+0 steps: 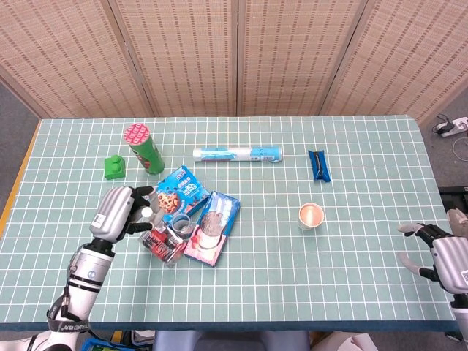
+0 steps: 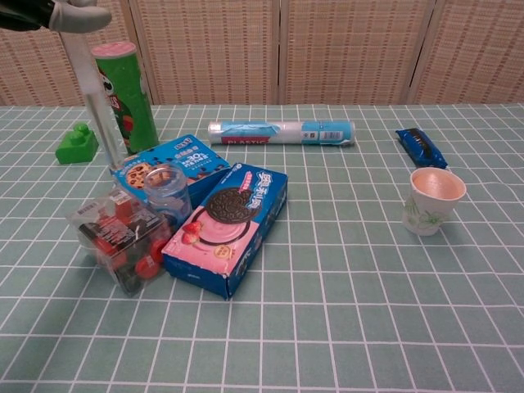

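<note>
Left hand (image 1: 117, 212): grasps pump tube (image 2: 94, 98), apparently upright; open bottle (image 1: 180, 224) at 3 o'clock. Right hand (image 1: 442, 252): fingers spread, empty, well apart.

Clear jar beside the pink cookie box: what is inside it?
The clear jar stands open and nothing shows inside. Its lower part is hidden by the clear box of red pieces, so the bottom cannot be seen.
</note>
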Robot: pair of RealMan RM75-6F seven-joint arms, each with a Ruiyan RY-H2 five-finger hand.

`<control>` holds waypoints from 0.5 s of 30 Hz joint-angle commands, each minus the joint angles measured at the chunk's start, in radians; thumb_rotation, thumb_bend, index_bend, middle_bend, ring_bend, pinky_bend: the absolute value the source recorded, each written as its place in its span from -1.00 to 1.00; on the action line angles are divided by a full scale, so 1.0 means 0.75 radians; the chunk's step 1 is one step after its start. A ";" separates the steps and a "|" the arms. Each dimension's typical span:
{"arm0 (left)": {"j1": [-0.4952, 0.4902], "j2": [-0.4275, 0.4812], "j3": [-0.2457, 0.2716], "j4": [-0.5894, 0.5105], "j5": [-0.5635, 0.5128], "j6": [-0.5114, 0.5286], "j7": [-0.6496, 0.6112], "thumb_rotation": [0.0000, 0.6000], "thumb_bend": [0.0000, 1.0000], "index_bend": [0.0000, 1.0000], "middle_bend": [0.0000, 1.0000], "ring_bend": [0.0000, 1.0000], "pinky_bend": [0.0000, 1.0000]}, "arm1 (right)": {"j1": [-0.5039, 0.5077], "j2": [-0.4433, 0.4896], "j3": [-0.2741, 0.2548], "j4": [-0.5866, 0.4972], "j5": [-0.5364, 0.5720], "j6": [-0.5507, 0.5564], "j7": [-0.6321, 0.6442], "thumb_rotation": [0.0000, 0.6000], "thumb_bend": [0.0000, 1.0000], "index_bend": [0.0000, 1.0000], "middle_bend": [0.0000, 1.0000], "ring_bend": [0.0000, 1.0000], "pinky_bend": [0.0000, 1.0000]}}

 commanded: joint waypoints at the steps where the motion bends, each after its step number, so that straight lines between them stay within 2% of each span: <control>1: 0.004 -0.005 0.027 0.047 0.033 0.049 0.081 1.00 0.06 0.62 1.00 0.93 1.00 | 0.000 0.000 0.001 0.000 0.001 0.000 0.000 1.00 -0.59 -0.26 -0.12 -0.21 0.19; 6: 0.002 -0.066 0.084 0.154 0.128 0.156 0.284 1.00 0.06 0.62 1.00 0.93 1.00 | 0.001 -0.002 0.002 0.000 0.004 -0.003 -0.003 1.00 -0.59 -0.26 -0.12 -0.22 0.19; 9: 0.007 -0.106 0.092 0.181 0.144 0.188 0.309 1.00 0.06 0.62 1.00 0.93 1.00 | 0.002 -0.002 0.001 0.000 0.005 -0.006 -0.005 1.00 -0.59 -0.26 -0.12 -0.21 0.19; 12: 0.022 -0.095 0.047 0.116 0.061 0.140 0.147 1.00 0.06 0.62 1.00 0.93 1.00 | 0.003 -0.001 0.001 0.000 0.006 -0.007 -0.004 1.00 -0.59 -0.26 -0.12 -0.22 0.19; 15: 0.050 -0.024 -0.039 0.030 -0.048 0.042 -0.135 1.00 0.06 0.63 1.00 0.93 1.00 | 0.001 0.000 0.000 -0.001 0.003 -0.003 0.000 1.00 -0.59 -0.26 -0.12 -0.22 0.19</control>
